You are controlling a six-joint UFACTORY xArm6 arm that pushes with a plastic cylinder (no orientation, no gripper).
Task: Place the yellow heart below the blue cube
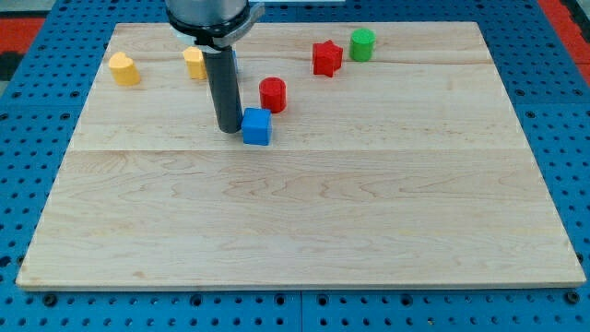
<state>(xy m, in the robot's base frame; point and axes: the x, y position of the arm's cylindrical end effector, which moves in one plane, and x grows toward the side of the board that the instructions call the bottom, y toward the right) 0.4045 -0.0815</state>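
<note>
The blue cube (256, 126) sits left of the board's middle, in the upper half. My tip (228, 129) is down on the board right beside the cube's left side, touching or nearly touching it. A yellow heart-like block (123, 69) lies near the board's top left. A second yellow block (194, 62) lies near the top, partly hidden behind my rod, so I cannot tell which of the two is the heart.
A red cylinder (273, 94) stands just above and right of the blue cube. A red star (326, 58) and a green cylinder (362, 44) lie near the top edge. The wooden board (295, 231) sits on a blue perforated table.
</note>
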